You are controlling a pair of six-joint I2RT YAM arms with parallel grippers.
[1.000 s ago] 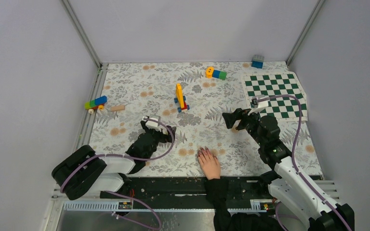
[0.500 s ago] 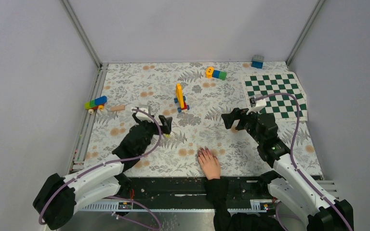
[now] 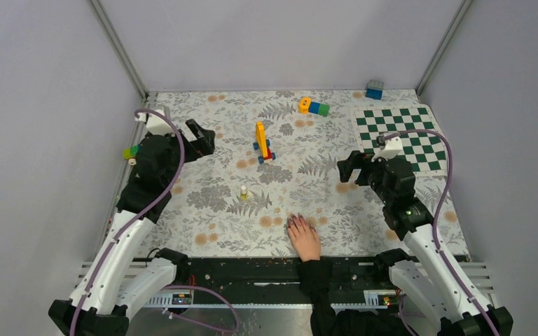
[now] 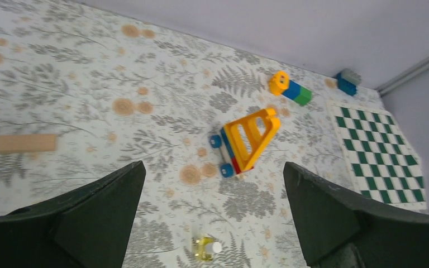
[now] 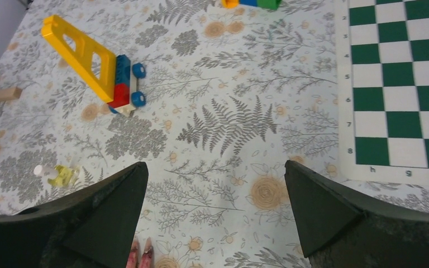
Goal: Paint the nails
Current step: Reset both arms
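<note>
left hand (image 3: 197,137) open; right hand (image 3: 349,169) open; nails (image 3: 295,221) on mat (image 3: 203,203).

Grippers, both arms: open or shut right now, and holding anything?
Left black two-finger gripper: open, holding nothing.
Right black two-finger gripper: open, holding nothing.

The table (image 3: 203,210) carries a floral-patterned cover.
- Far right: a green-and-white chessboard mat (image 3: 401,138), lying flat, with a blue brick (image 3: 374,89) beyond it.
- Centre: a yellow ladder cart (image 3: 261,142) with blue wheels.
- Far centre: an orange-blue-green brick row (image 3: 314,106).
- Left edge: a multicoloured brick cluster (image 3: 132,150), with a wooden block (image 4: 25,143) near it.
- Near centre: a small yellow bottle (image 3: 244,192) with a white cap.
- Near edge: a pale hand (image 3: 305,241), palm down, with dark nails (image 3: 295,221).
</note>
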